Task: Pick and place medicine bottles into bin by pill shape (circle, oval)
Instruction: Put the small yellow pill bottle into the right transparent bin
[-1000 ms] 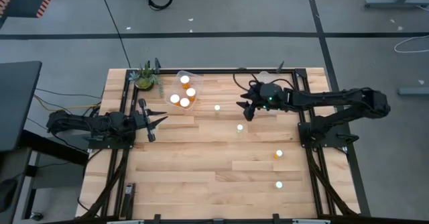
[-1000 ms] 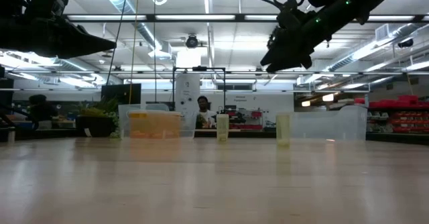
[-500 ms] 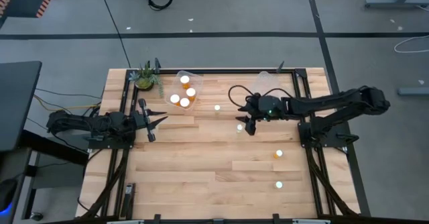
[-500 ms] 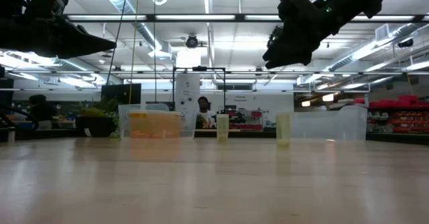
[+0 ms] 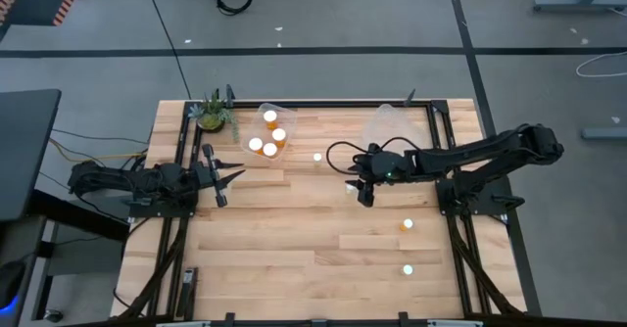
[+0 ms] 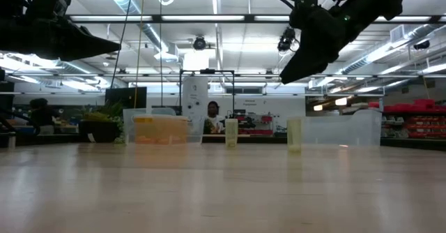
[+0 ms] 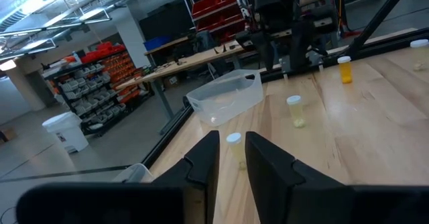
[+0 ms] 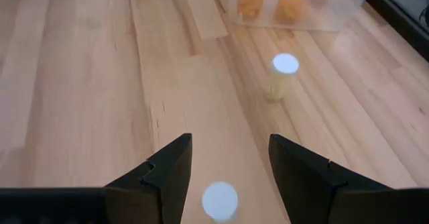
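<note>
High view, right gripper (image 5: 363,192) hiding a bottle (image 8: 220,200)

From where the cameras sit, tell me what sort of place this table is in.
Most likely an industrial lab or workshop. Long strip lights hang from an open ceiling, shelving holds red and orange storage bins, and workbenches stand beyond the wooden table, which sits on a grey concrete floor.
</note>
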`<state>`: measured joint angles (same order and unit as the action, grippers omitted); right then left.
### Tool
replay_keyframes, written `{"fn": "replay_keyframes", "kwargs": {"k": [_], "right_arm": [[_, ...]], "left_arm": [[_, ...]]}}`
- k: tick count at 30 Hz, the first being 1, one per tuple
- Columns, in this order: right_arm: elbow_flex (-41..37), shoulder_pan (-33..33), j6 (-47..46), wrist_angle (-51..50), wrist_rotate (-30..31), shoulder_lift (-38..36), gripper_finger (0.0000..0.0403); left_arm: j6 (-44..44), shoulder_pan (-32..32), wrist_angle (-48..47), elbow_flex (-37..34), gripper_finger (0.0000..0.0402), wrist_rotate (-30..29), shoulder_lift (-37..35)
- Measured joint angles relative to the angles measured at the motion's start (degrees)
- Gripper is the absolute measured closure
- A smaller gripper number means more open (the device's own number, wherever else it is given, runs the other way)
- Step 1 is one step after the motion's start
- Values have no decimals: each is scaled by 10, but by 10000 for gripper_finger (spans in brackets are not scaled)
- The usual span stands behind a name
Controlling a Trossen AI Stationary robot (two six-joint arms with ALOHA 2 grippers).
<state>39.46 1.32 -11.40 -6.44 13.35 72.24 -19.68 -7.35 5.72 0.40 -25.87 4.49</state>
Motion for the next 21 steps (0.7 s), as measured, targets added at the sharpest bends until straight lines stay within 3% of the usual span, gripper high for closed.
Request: {"fn": "replay_keyframes", "kwargs": {"k": [6, 21], "right_arm": [[0, 0, 0, -10, -45, 19, 197], [0, 0, 15, -23, -55, 53, 197]], "left_arm": [[0, 0, 0, 0, 318, 0, 0], [0, 0, 0, 0, 321, 0, 0]]}}
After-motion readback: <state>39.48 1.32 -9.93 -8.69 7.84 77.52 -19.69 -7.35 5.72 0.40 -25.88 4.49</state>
